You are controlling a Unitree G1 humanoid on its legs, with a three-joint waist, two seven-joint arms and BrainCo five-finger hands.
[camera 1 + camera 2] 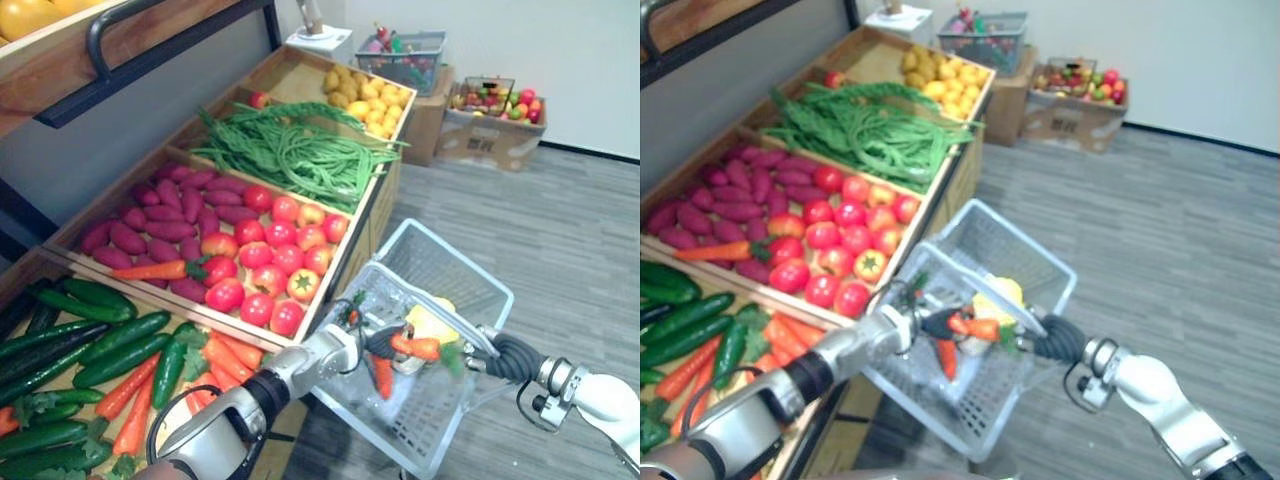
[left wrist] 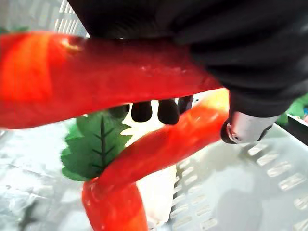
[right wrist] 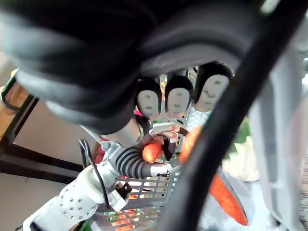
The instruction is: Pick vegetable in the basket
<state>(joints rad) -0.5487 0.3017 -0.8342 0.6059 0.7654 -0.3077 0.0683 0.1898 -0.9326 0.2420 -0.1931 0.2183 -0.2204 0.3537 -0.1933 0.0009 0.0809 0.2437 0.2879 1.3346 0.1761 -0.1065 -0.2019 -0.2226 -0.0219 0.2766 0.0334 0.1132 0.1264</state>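
Left hand [image 1: 381, 343] grips carrot [image 1: 420, 348] just above the basket [image 1: 441, 243].

1. Three baskets on show: one white plastic mesh shopping basket [image 1: 455, 265] up close, plus a grey basket [image 1: 405, 58] and a dark wire basket [image 1: 488, 92] at the back wall.
2. Three orange carrots at the white one: upper carrot [image 1: 418, 348], middle carrot, lower carrot [image 1: 382, 376].
3. One yellow item [image 1: 432, 320] beside them, kind unclear.
4. Four wooden display bins [image 1: 383, 192] in a row.
5. One stray carrot [image 1: 150, 270] lying on the purple sweet potatoes [image 1: 165, 228].
6. Round red tomatoes [image 1: 280, 233]: roughly seventeen.
7. Two brown cardboard boxes [image 1: 495, 142].
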